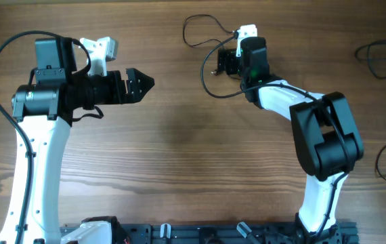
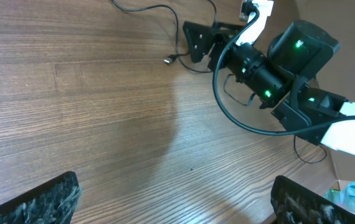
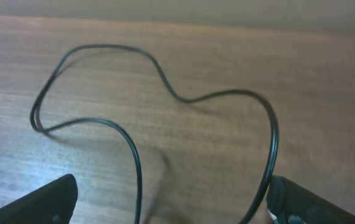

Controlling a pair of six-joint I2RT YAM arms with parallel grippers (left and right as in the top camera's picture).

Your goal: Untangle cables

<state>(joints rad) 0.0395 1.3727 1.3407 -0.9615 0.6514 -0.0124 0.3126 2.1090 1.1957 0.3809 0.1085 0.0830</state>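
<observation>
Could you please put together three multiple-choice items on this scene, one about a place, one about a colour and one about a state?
1. Where does the cable nearest the right end effector lie?
A. On the table, by that end effector.
B. Draped over the left arm.
C. Inside a box.

2. What colour is that cable?
A. White.
B. Red.
C. Black.

3. How does the right end effector stand?
A. Shut on the cable.
B. Open, gripping nothing.
C. Shut on nothing.

Answers:
1 A, the cable loops on the table between and ahead of the fingers.
2 C, it shows black in the right wrist view.
3 B, its fingers stand wide apart and the cable lies loose.
</observation>
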